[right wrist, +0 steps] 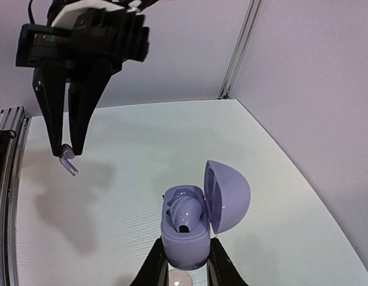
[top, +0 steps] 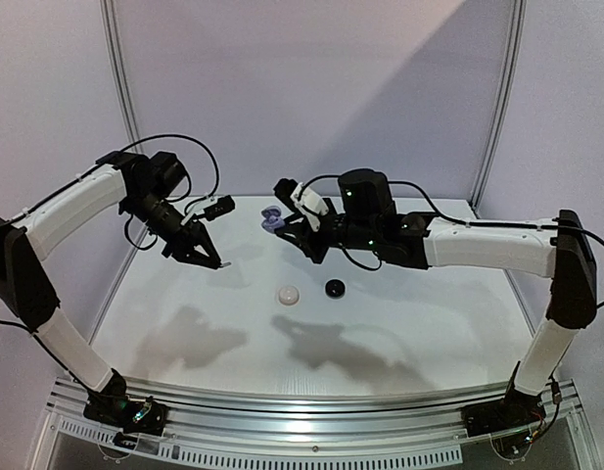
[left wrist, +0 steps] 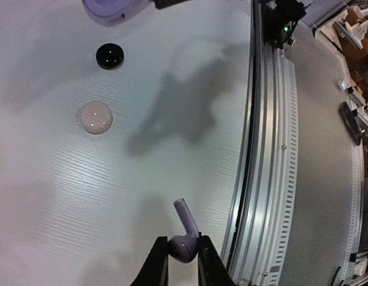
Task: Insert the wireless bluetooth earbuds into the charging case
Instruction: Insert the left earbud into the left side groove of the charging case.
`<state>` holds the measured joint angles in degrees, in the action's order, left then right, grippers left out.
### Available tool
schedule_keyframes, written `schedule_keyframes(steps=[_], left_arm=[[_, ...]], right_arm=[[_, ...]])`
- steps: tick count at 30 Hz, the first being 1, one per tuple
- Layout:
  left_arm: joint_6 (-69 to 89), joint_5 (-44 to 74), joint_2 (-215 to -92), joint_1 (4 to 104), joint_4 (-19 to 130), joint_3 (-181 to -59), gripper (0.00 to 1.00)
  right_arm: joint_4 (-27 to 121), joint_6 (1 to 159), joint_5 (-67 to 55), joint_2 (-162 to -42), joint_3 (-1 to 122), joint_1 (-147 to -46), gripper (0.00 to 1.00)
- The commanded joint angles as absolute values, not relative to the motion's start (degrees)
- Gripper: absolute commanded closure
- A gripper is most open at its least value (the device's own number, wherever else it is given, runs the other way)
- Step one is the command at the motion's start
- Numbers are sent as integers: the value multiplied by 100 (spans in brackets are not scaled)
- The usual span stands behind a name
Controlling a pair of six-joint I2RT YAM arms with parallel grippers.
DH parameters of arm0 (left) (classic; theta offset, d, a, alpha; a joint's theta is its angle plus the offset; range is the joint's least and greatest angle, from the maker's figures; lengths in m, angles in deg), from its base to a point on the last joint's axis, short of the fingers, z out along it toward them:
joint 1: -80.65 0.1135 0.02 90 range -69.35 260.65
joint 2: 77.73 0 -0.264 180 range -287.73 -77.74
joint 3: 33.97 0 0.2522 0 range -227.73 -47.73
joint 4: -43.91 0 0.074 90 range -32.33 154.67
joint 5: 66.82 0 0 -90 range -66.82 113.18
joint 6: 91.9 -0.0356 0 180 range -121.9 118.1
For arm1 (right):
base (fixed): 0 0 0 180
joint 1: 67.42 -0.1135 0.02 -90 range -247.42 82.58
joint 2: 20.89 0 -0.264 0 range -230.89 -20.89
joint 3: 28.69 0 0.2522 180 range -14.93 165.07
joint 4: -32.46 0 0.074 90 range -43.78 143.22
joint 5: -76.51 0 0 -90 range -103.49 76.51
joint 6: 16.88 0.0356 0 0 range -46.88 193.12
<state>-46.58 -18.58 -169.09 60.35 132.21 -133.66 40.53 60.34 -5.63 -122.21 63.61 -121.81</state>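
Showing a two-armed robot partway through loading earbuds. Toward the counter's left edge, the left end effector (top: 211, 260) hangs above the surface, clenched on a small lavender earbud (left wrist: 185, 235) whose stem points away from the fingers. Nearer the far edge, around the middle, the right end effector (right wrist: 185, 262) grasps the open lavender charging case (right wrist: 184, 241) in the air, with its lid (right wrist: 226, 196) hinged back. One earbud (right wrist: 185, 211) seems to be seated inside already. A white puck (top: 287, 294) and a black puck (top: 335, 288) lie mid-counter, apart. The step in hand looks like bringing the second bud to the case. The next move probably calls for lining its stem up with the free socket
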Motion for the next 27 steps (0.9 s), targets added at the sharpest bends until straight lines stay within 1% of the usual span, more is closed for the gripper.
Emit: schedule_keyframes(steps=[1,5,8,16,20,23,27], left_arm=[[-3618,-2561,-16815,6099,14396,-13461,92],[-3043,-3012,-16694,6105,14391,-13615,92],[-2740,-3178,-16657,6104,14387,-13880,91],[-2293,-3014,-16597,6083,14199,-13949,91],[-2344,-2678,-16676,6055,14245,-14057,92],[-2798,-2007,-16752,5841,14374,-14529,92],[-3201,-1179,-16776,5533,14381,-14780,92]], right_arm=[[3112,4603,-638,-12320,5981,-12411,100],[2915,3659,-528,-12379,5936,-12478,100],[2899,3359,-494,-12435,6005,-12513,100],[2880,2501,-619,-12665,6226,-12634,100],[2993,2323,-513,-12688,6438,-12647,100],[3470,2388,-144,-12718,6741,-12640,100],[3524,2562,-88,-12734,6811,-12665,100]])
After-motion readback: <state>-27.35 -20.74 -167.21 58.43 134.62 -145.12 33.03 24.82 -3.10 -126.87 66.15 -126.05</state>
